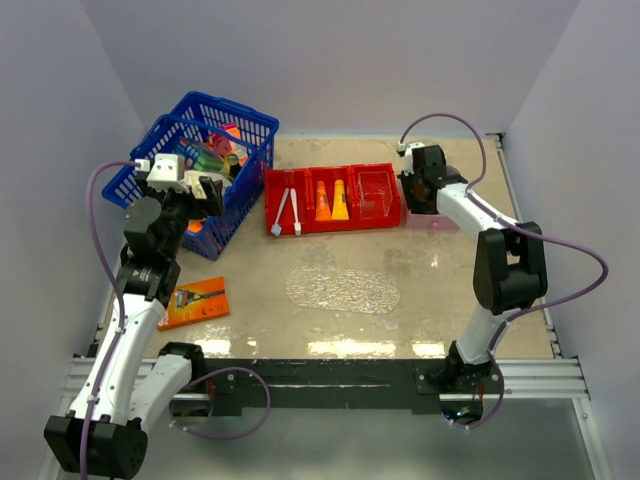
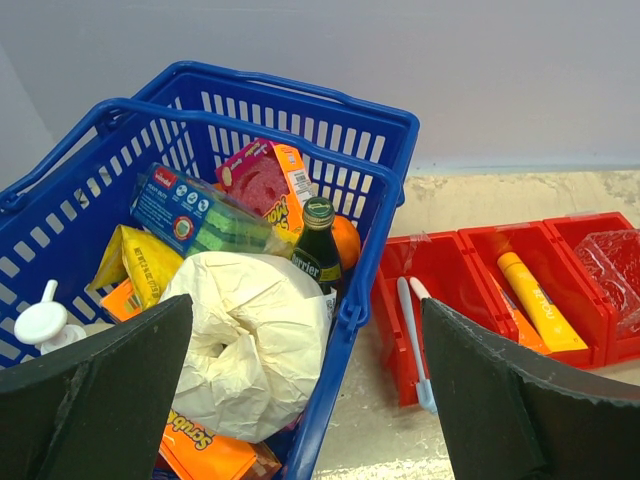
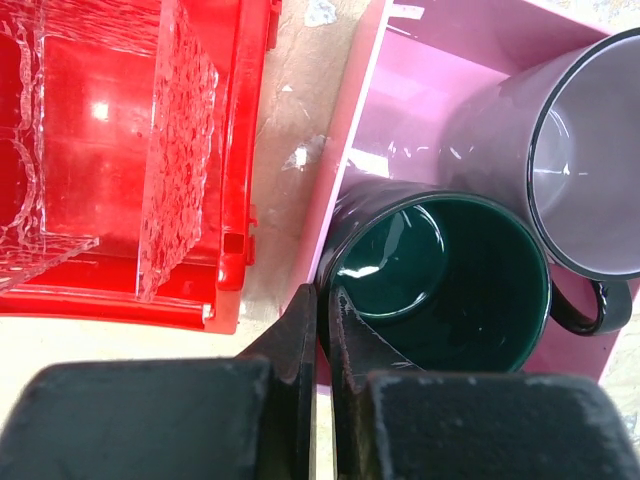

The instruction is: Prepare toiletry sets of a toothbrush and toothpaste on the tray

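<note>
**Black fingers shut at the green mug**

My right hand (image 3: pixel 325 300) is shut tight. Its two fingers are pressed nearly together. Their tips sit right at the near rim of the green mug (image 3: pixel 440 270). I cannot tell if the rim is caught between them. The green mug stands in the pink box (image 3: pixel 400 100), just ahead of this hand. A purple mug (image 3: pixel 590 160) stands beside it, further to the right.

Just to the left of this hand is the red bin (image 3: pixel 235 200). The part of the bin nearest the hand has a clear bumpy piece (image 3: pixel 175 150) in it.

My left hand (image 2: pixel 305 305) is open as wide as it goes and holds nothing. It hangs over the blue basket (image 2: pixel 300 100), which is full of shop things. A white paper bundle (image 2: pixel 250 340) and a green bottle (image 2: pixel 318 245) sit right under it.

The two white toothbrushes (image 1: pixel 288 212) lie in the end of the red bin, off to the right of my left hand. The orange tube (image 1: pixel 323 201) and the yellow tube (image 1: pixel 341 200) lie side by side in the middle part, between my two hands.

The tray (image 1: pixel 342 288) lies flat on the table, behind both hands, closer to the arm bases. The brushes and tubes are not yet on it. An orange razor pack (image 1: pixel 195 302) lies on the table behind my left hand.
</note>
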Tool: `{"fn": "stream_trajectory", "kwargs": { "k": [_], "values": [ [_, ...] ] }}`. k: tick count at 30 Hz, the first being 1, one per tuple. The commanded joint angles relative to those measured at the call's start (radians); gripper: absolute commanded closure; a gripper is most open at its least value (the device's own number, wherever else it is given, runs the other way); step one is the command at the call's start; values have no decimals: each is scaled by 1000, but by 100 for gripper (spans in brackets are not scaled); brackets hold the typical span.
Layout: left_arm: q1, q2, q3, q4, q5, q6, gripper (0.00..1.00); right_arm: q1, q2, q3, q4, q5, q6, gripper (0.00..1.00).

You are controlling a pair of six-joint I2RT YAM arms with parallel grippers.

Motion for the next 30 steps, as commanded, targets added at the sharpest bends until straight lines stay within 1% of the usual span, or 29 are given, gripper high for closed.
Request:
{"fn": "stream_trajectory", "kwargs": {
  "k": [1, 5, 9, 17, 22, 30],
  "values": [
    [5, 0, 4, 43, 7, 11, 0, -6, 2, 22, 0, -3, 12, 100],
    [5, 0, 4, 43, 5, 8, 0, -5, 4, 72, -23, -3, 20, 100],
    [4, -2, 4, 42, 7, 10, 0, -3, 4, 118, -60, 26, 41, 100],
    [5, -8, 5, 43, 34, 10, 0, 10, -47, 181, -103, 97, 50, 100],
    [5, -8, 4, 43, 36, 8, 0, 15, -51, 192, -117, 114, 49, 100],
    [5, -8, 5, 43, 37, 5, 0, 49, -88, 223, -152, 195, 63, 100]
  ]
}}
